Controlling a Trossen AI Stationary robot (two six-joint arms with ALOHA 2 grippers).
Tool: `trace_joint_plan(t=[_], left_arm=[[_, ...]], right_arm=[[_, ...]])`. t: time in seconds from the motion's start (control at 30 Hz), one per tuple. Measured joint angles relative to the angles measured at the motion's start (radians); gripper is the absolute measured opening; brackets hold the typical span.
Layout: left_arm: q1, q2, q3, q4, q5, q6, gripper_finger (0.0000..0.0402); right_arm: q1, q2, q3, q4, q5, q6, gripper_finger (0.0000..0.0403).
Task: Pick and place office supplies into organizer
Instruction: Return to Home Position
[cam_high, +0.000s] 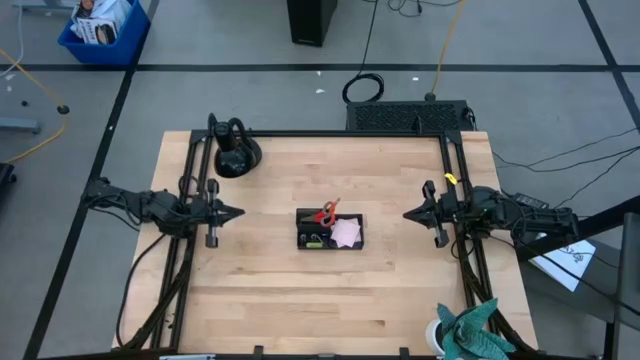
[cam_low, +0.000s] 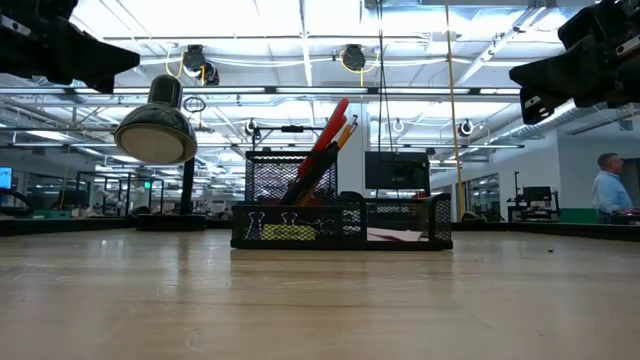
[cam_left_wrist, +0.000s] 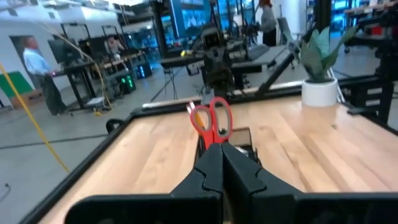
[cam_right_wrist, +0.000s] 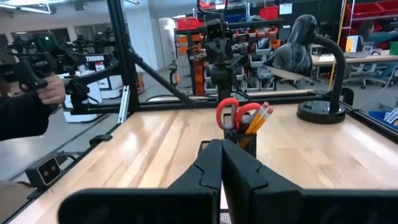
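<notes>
Organizer (cam_high: 330, 248) sat mid-table, holding scissors (cam_high: 327, 212), pink notepad (cam_high: 347, 232). Left gripper (cam_high: 236, 212), right gripper (cam_high: 408, 213) flanked it, well apart, both pinched closed, empty.

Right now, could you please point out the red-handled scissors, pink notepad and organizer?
red-handled scissors (cam_high: 327, 212): high view, on the red handles.
pink notepad (cam_high: 347, 232): high view, middle of the top sheet.
organizer (cam_low: 400, 222): low view, on its front mesh wall.

Ceiling strip lights (cam_low: 305, 45) glare in the low view, backlighting the dark organizer (cam_low: 340, 222); the desk (cam_high: 300, 290) is evenly lit, with faint shadows.
</notes>
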Motion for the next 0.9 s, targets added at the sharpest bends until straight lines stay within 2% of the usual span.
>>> trace_joint_plan(t=[0.33,0.63,0.9], left_arm=[[0.001,0.002,-0.002,-0.023,0.033,-0.039,0.0000],[0.000,0.003,-0.002,-0.077,0.052,-0.140,0.0015],[0.000,0.003,-0.002,-0.086,0.053,-0.162,0.0002]], right_arm=[[0.000,0.000,0.001,-0.019,-0.003,0.017,0.0000],[0.000,0.000,0.001,-0.023,0.001,-0.011,0.0000],[0.000,0.000,0.001,-0.022,0.002,-0.012,0.0000]])
